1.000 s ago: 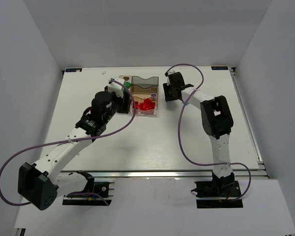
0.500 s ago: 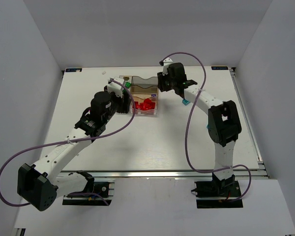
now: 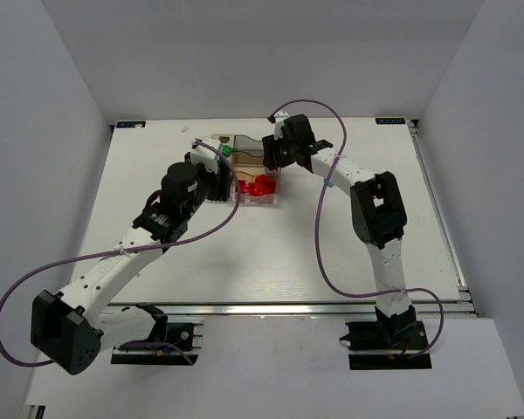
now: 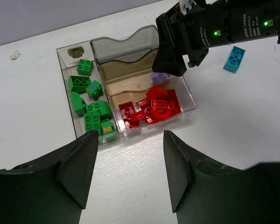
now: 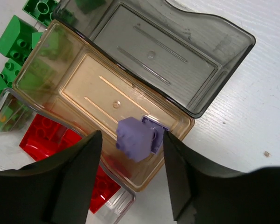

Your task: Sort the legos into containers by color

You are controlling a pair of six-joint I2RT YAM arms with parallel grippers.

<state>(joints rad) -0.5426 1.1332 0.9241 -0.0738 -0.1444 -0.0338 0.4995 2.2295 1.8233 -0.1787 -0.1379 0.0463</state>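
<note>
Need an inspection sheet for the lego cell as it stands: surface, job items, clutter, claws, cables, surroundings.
Surface: white table.
Job's things: tray; green bricks in its long narrow compartment; red bricks in the near one; lilac brick at the middle one; far compartment, nothing seen; light blue brick loose on the table.
Clutter: scrap left of the tray; brownish bit in the narrow compartment, unclear.
Grippers: left claw open, empty; right claw open over the lilac brick.
Cables: left cable, right cable, purple loops.
Surroundings: white walls; metal rail.
</note>
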